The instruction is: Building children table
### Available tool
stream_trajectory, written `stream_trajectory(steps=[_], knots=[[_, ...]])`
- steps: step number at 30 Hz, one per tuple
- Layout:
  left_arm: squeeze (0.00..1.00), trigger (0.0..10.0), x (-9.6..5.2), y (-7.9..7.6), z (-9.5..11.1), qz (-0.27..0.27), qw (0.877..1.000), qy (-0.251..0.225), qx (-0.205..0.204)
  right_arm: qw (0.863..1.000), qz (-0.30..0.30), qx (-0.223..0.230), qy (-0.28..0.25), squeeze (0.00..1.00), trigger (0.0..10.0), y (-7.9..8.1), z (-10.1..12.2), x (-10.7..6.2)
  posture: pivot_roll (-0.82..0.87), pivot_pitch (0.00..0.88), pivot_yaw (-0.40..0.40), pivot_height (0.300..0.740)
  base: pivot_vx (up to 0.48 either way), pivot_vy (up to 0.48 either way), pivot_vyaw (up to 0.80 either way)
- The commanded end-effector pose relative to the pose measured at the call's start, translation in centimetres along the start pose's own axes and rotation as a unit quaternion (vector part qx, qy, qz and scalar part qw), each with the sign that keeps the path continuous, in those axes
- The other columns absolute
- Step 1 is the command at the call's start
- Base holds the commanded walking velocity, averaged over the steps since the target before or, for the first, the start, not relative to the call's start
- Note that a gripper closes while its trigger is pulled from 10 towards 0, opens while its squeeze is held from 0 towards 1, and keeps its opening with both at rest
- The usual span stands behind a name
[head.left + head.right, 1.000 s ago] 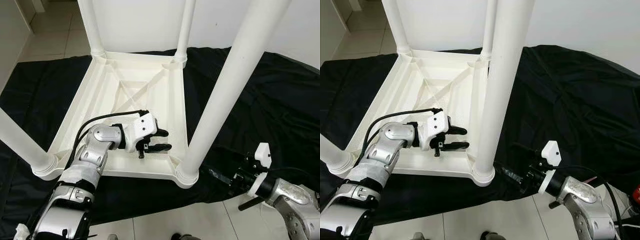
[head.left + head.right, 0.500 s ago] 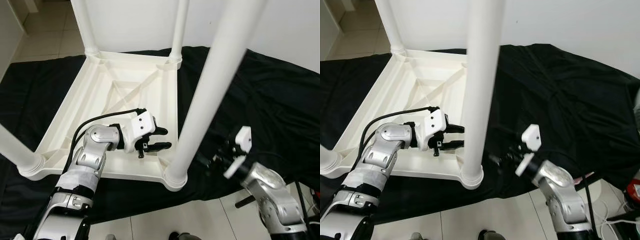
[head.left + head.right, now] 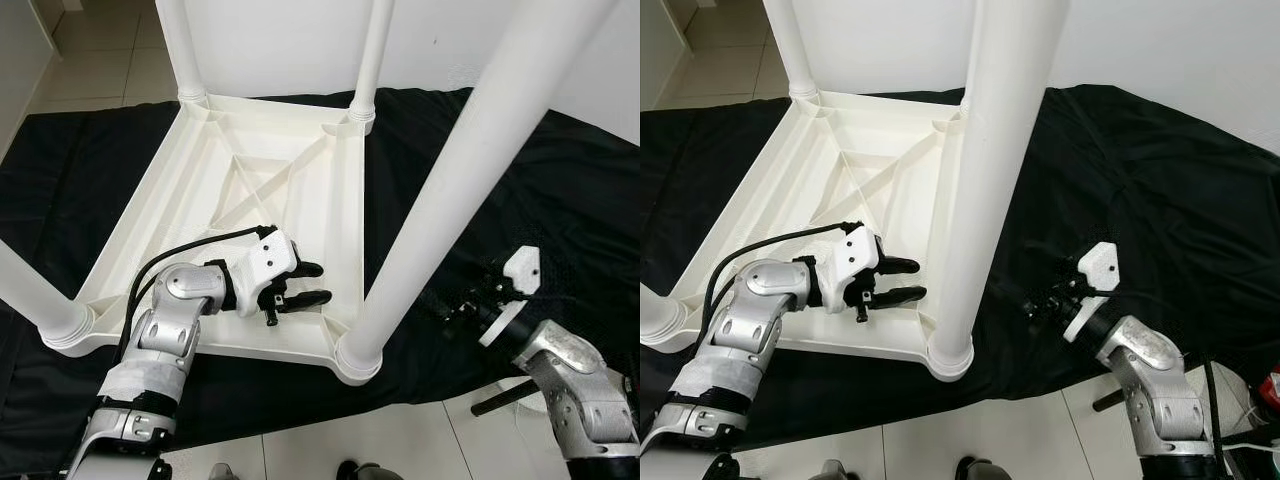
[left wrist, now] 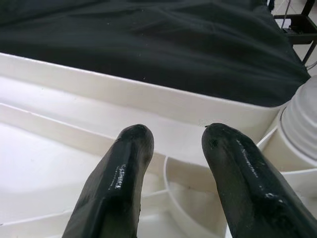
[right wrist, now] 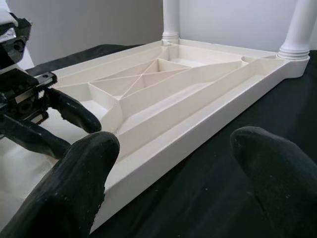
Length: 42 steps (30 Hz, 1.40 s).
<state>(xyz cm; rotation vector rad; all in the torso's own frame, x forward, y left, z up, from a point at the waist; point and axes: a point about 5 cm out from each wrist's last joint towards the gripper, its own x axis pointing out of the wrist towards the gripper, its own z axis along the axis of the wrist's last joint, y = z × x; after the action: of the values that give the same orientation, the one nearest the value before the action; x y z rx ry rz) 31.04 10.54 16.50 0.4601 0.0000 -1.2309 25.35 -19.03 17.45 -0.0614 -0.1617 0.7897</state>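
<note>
The left gripper (image 3: 908, 279) is hovering, fingers parted, inside the upturned white table (image 3: 800, 190), with the near leg (image 3: 985, 170) rising just beside its fingertips. Beyond that leg, the right gripper (image 3: 1040, 297) is reaching over the black cloth (image 3: 1140, 190); its fingers are parted wide.

Upturned table (image 3: 262, 180) lies on cloth (image 3: 560, 210), legs (image 3: 470, 170) pointing up.

Bright, even indoor light, mostly sharp views
Faint glare on the upturned white plastic table (image 3: 262, 175); near black fingertips (image 5: 84, 168) blur softly; the crumpled black cloth (image 3: 560, 200) swallows shadow detail
</note>
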Motion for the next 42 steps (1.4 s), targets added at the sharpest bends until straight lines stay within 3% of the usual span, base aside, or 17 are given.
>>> stream_trajectory(steps=[1, 4, 9, 11, 13, 16, 20, 23, 24, 25, 33, 34, 36, 40, 42], knots=[[0.00, 10.0, 0.0, 1.0, 0.2, 0.113, 0.994, -0.005, -0.014, 0.999, 0.044, 0.017, 0.003, 0.00, 10.0, 1.6, -0.3, 0.3, 0.05, 0.103, -0.012, 0.740, 0.000, 0.000, 0.00], [0.00, 10.0, 0.0, 0.9, 0.3, 0.115, 0.993, -0.008, -0.016, 0.997, 0.074, 0.018, 0.008, 0.00, 10.0, 2.5, -0.6, 0.3, 0.05, 0.103, -0.013, 0.740, 0.000, 0.000, 0.00], [0.00, 10.0, -0.5, 0.6, 0.2, 0.121, 0.992, -0.011, -0.027, 0.997, 0.077, 0.014, 0.020, 0.00, 10.0, 2.2, -0.7, -0.3, 0.05, 0.106, -0.015, 0.740, 0.000, 0.000, 0.00], [0.00, 10.0, -1.1, 0.6, 0.0, 0.130, 0.991, -0.005, -0.034, 0.996, 0.079, 0.010, 0.044, 0.00, 10.0, 1.2, -0.6, -1.7, 0.06, 0.113, -0.015, 0.740, 0.000, 0.000, 0.00], [0.00, 10.0, -1.1, 0.6, 0.0, 0.130, 0.991, -0.005, -0.034, 0.996, 0.079, 0.010, 0.044, 0.00, 10.0, 1.2, -0.6, -1.7, 0.06, 0.113, -0.015, 0.740, 0.000, 0.000, 0.00], [0.00, 10.0, -1.5, 0.9, -0.2, 0.139, 0.990, 0.004, -0.030, 0.989, 0.127, 0.018, 0.080, 0.00, 10.0, 1.5, -0.5, -3.4, 0.06, 0.117, -0.012, 0.740, 0.000, 0.000, 0.00], [0.00, 10.0, -1.7, 1.0, -0.3, 0.142, 0.989, 0.006, -0.031, 0.984, 0.152, 0.022, 0.089, 0.00, 10.0, 1.9, -0.5, -3.7, 0.06, 0.117, -0.010, 0.740, 0.000, 0.000, 0.00], [0.00, 10.0, -2.2, 1.6, -0.5, 0.142, 0.988, 0.010, -0.054, 0.974, 0.205, 0.027, 0.090, 0.00, 10.0, 3.3, -0.7, -2.8, 0.05, 0.117, -0.006, 0.740, 0.000, 0.000, 0.00], [0.36, 10.0, -2.4, 1.8, -0.4, 0.138, 0.988, 0.004, -0.064, 0.971, 0.220, 0.026, 0.087, 0.00, 10.0, 3.7, -0.6, -2.3, 0.05, 0.116, -0.004, 0.740, 0.000, 0.000, 0.00], [1.00, 10.0, -2.7, 1.9, -0.3, 0.135, 0.988, -0.001, -0.073, 0.969, 0.232, 0.023, 0.083, 0.00, 10.0, 4.0, -0.6, -1.9, 0.05, 0.114, -0.005, 0.740, 0.000, 0.000, 0.00], [1.00, 10.0, -3.0, 2.0, 0.0, 0.135, 0.989, 0.002, -0.062, 0.967, 0.243, 0.008, 0.072, 0.00, 10.0, 4.0, -0.5, -0.7, 0.06, 0.112, -0.010, 0.740, 0.000, 0.000, 0.00], [0.00, 10.0, -3.0, 1.8, 0.1, 0.132, 0.990, 0.004, -0.056, 0.973, 0.221, -0.007, 0.061, 0.00, 10.0, 3.6, -0.5, 0.3, 0.06, 0.114, -0.015, 0.740, 0.000, 0.000, 0.00], [0.00, 10.0, -3.0, 1.8, 0.1, 0.132, 0.990, 0.004, -0.056, 0.973, 0.221, -0.007, 0.061, 0.00, 10.0, 3.6, -0.5, 0.3, 0.06, 0.114, -0.015, 0.740, 0.000, 0.000, 0.00], [0.00, 10.0, -3.2, 1.7, 0.1, 0.150, 0.988, 0.008, -0.046, 0.987, 0.152, -0.032, 0.051, 0.00, 10.0, 3.3, -1.2, 2.9, 0.06, 0.120, -0.028, 0.740, 0.000, 0.000, 0.00], [0.00, 10.0, -3.3, 1.7, 0.1, 0.156, 0.987, 0.009, -0.046, 0.988, 0.139, -0.034, 0.051, 0.00, 10.0, 3.4, -1.3, 3.3, 0.06, 0.120, -0.028, 0.740, 0.000, 0.000, 0.00]])
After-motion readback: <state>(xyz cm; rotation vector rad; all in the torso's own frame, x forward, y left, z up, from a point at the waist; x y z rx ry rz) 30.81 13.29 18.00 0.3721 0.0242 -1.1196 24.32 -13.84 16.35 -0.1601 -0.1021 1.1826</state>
